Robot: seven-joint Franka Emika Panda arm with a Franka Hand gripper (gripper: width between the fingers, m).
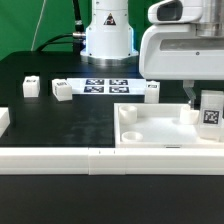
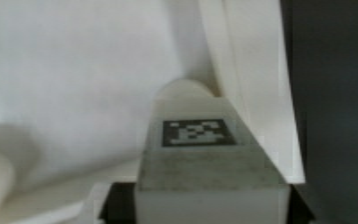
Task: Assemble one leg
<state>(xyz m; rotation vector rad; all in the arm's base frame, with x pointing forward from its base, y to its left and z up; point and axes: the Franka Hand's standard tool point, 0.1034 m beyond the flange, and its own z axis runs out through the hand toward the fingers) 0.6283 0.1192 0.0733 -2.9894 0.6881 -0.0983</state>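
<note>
Hanging between the jaws, the leg (image 1: 211,112) (image 2: 197,150) is a small stubby white block. Its black-and-white marker tag (image 1: 212,114) (image 2: 197,132) faces the exterior camera. The jaws are clamped on the leg's upper end, one on each side of it, and the wrist view shows the block centred between them.

Directly below the jaws lies the large white square panel (image 1: 150,128) (image 2: 69,80), and the leg's lower end sits in the round socket inside the panel's raised rim near a corner. Whether it touches the rim cannot be told. Just beyond that rim, the wrist view shows the black table (image 1: 40,125) (image 2: 336,100).

Three more legs stand on the table well apart from the jaws, all to the left of them in the exterior view. One (image 1: 152,90) is just behind the panel, a second (image 1: 62,91) is farther off, and a third (image 1: 30,87) is farthest. The marker board (image 1: 105,86) lies flat between the first two, behind the jaws' level and in front of the robot's white base (image 1: 107,35).

Nearer the camera than the jaws, two long white rails (image 1: 50,160) (image 1: 160,158) run end to end along the table's front, the second of them just beside the panel's front edge.
</note>
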